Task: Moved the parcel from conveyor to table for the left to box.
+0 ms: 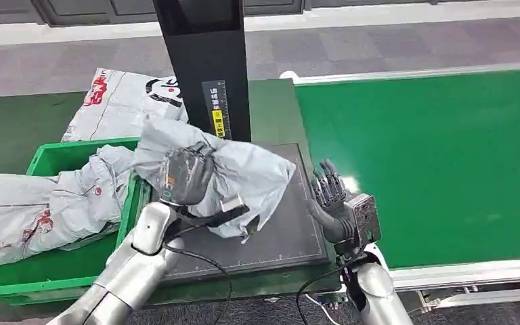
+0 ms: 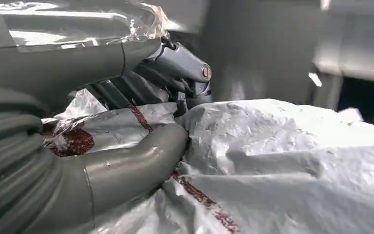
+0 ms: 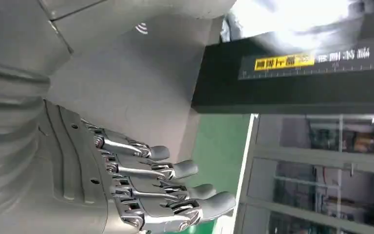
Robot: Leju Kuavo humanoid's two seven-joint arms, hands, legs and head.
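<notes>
The left hand has its fingers clamped on the crumpled grey plastic mailer parcel, held just above the dark square scale plate on the worktop. The right hand stands beside the plate, fingers spread, holding nothing. To box it well, carry the parcel clear over the rim of the green plastic crate beside the plate before letting go. Count: one held parcel, two grey parcels visible in the crate, one white printed mailer bag beyond it.

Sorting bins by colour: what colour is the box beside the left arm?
Green box, clearest in the head view.
</notes>
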